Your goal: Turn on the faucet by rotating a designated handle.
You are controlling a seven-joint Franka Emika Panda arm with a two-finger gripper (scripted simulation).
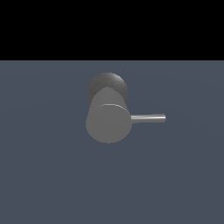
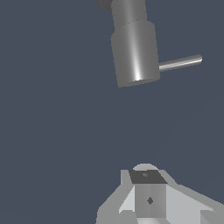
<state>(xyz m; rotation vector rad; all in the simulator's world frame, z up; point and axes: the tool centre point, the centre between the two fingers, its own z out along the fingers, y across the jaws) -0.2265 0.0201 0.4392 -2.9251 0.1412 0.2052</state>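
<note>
tool point(image 2: 149, 192) first: only the wrist view shows it, as a pale grey and white block with a dark pad on its upper face, cut off by the frame edge. its fingertips cannot be made out, so i cannot tell whether it stands wide or narrow, and it grips nothing that can be seen. it hangs well apart from the faucet point(image 2: 134, 50), with bare slate-blue ground point(image 2: 52, 131) between them.

faucet in the wrist view is a thick grey cylinder with a bright streak down its side, stepping to a narrower section behind. the handle point(image 2: 180, 63), a thin silvery rod, sticks straight out of its side, touching nothing else.

exterior view shows no arm at all. the faucet point(image 1: 108, 122) sits near the middle of the ground point(image 1: 43, 175), its flat round face toward the camera and a darker dome behind. the handle point(image 1: 148, 118) points level toward the exterior view's right.
</note>
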